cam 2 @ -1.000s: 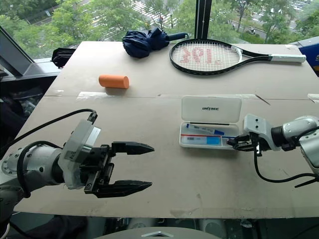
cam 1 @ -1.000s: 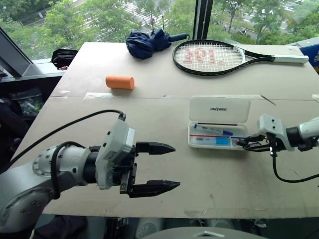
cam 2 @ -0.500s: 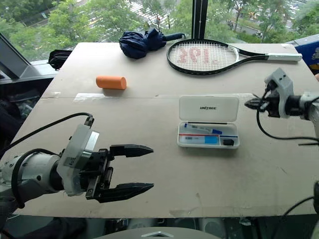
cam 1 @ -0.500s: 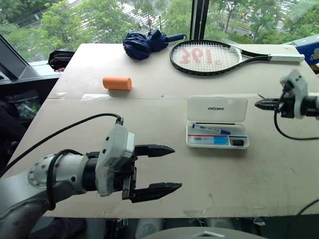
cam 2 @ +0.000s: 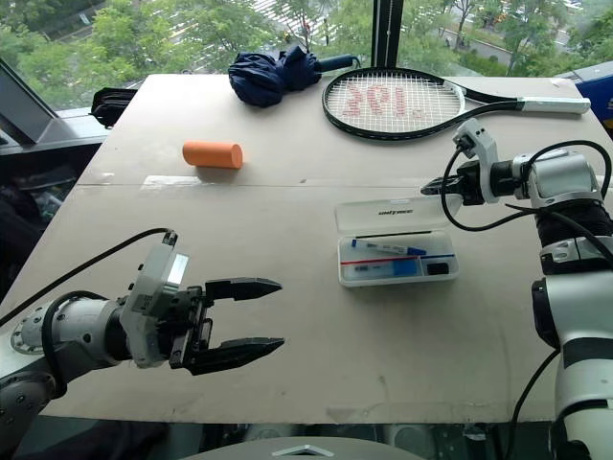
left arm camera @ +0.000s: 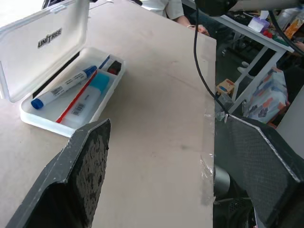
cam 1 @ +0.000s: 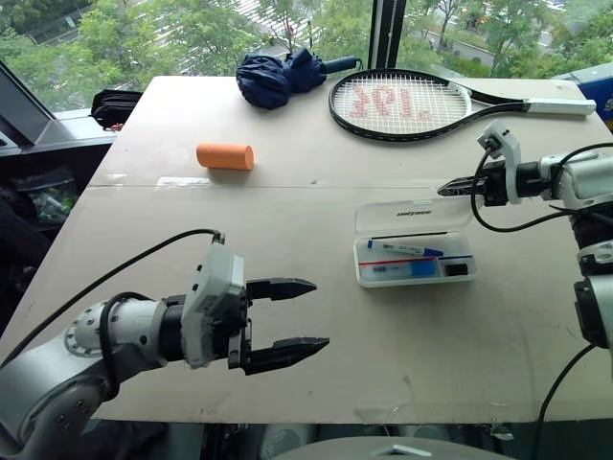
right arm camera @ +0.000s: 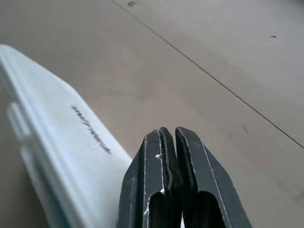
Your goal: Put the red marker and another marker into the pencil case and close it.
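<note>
We see the pencil case [cam 1: 414, 247] lying open at the table's [cam 1: 287, 192] centre-right, its lid [cam 1: 414, 217] raised. The right gripper [cam 1: 443, 191], fingers pressed together, hangs at the lid's two o'clock; the left gripper [cam 1: 299, 314] gapes wide at seven o'clock. We judge the case light, stiff and slippery, so we push the lid's top edge rather than pinch it.

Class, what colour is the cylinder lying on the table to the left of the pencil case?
Orange; the cylinder shows best in the left eye view.
</note>
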### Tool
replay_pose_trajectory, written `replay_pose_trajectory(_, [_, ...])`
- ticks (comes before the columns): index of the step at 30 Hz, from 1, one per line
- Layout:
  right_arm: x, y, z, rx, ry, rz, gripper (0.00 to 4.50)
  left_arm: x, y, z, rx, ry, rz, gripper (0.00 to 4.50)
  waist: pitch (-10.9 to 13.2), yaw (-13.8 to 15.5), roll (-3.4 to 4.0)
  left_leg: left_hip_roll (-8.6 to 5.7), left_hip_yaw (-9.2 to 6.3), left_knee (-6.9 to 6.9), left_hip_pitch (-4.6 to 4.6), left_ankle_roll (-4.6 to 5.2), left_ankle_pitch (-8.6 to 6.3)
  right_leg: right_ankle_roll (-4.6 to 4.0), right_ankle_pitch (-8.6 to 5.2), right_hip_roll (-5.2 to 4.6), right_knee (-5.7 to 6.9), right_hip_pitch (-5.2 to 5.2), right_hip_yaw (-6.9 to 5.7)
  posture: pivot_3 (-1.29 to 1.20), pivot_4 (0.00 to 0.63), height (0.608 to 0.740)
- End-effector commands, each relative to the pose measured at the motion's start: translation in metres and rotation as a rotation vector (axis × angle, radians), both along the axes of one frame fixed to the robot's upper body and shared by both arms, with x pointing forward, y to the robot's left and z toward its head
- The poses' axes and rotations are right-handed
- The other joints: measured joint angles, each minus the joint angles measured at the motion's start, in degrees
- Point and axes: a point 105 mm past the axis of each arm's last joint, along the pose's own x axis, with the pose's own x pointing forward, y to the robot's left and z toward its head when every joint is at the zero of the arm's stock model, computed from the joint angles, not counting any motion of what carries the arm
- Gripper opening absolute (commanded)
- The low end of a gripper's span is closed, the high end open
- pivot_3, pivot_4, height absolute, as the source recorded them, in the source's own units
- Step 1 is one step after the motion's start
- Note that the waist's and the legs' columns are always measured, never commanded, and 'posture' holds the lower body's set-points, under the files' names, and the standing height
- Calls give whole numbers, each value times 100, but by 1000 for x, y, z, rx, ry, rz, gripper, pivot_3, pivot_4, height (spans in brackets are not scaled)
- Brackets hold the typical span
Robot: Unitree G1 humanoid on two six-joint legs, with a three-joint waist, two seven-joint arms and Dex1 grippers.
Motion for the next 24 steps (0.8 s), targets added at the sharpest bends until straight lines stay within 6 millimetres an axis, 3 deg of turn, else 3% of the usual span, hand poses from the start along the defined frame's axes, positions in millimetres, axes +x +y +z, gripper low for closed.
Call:
replay_pose_trajectory(1, [-25,9,3,-51,19,169,113,-6,-6,8,-12,-66,-23,3917,0,4,0,0,-2,1,2,1,0,0,0,0,0,3,-1,0,150,732])
replay_pose_trajectory(7, [-54,20,-65,-288,52,280,113,-3,-8,9,-23,-71,-31,3917,-5,-11,-5,0,-17,4,11,2,-1,-1,0,0,3,18,-12,0,150,732])
replay_pose_trajectory(12, [-75,-3,-135,-563,20,293,113,-1,-6,5,-4,-67,-39,3917,-61,-19,-51,4,-18,1,44,1,-1,-2,-1,8,4,46,-14,0,150,732])
replay_pose_trajectory(14, [-79,2,-125,-453,-50,264,113,0,-3,3,15,-63,-32,3917,-115,13,-89,4,-24,-14,118,2,-4,-4,-5,7,-22,126,-23,0,150,732])
replay_pose_trajectory(17, [-87,13,-77,-182,-245,202,113,0,2,-3,50,-54,-13,3917,-132,119,-125,5,-55,-25,188,1,-6,-35,-23,3,-65,219,-53,0,150,732])
replay_pose_trajectory(19, [-90,2,-50,-124,-417,93,113,1,5,-8,66,-52,6,3917,-108,136,-94,5,-57,-20,179,1,-6,-36,-22,1,-80,222,-51,0,150,732])
replay_pose_trajectory(22, [-122,-15,-48,-129,-480,61,881,5,13,-11,52,-30,60,3917,-67,154,0,-9,-44,-12,157,2,-5,-35,-20,-16,-76,207,-37,0,150,732])
replay_pose_trajectory(24, [-140,-25,-51,-114,-447,20,1815,2,22,-17,77,-21,69,3917,-65,143,3,-12,-64,-15,148,2,-5,-23,-15,-19,-74,204,-47,0,150,732])
